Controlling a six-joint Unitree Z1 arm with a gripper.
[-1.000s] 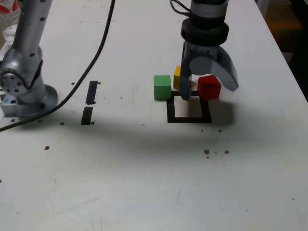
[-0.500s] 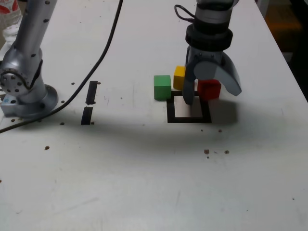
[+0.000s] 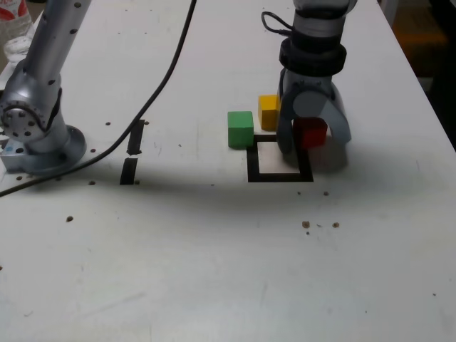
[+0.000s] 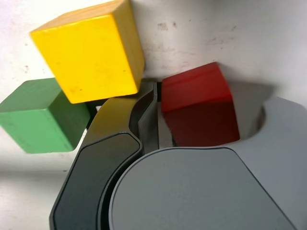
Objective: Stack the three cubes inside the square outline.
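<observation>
The fingers (image 3: 286,128) stand parted astride red (image 3: 312,133), unclamped, the wrist view revealing a gap beside it; yellow (image 3: 268,112) and green (image 3: 241,131) sit outside one finger, which partly covers the square (image 3: 253,167) in the exterior view.

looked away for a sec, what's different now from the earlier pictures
The hand has shifted slightly toward the exterior view's right and is partly closed around the red cube, no firm grip visible yet. The green cube and taped square stayed put; the yellow cube shifted slightly.
</observation>
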